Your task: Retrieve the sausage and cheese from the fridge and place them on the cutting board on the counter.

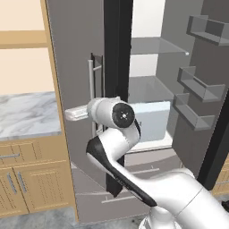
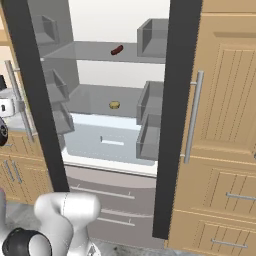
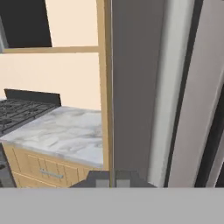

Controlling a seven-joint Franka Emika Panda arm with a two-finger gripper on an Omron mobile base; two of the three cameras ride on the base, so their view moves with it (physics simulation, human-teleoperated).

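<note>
One sausage [image 2: 117,50] and one cheese [image 2: 114,105] piece sit inside the open fridge [image 2: 115,135], on separate shelves.

The sausage lies on the upper glass shelf [image 2: 95,52]; the cheese, a single small yellow lump, rests on the grey shelf [image 2: 95,100] below, above one white drawer [image 2: 107,140]. Two lower drawers close the fridge's bottom. The hand [image 3: 113,180], fingers pressed together and holding nothing, points at the fridge's side beside the marble table [image 3: 61,133], near one stove [image 3: 22,109].
</note>
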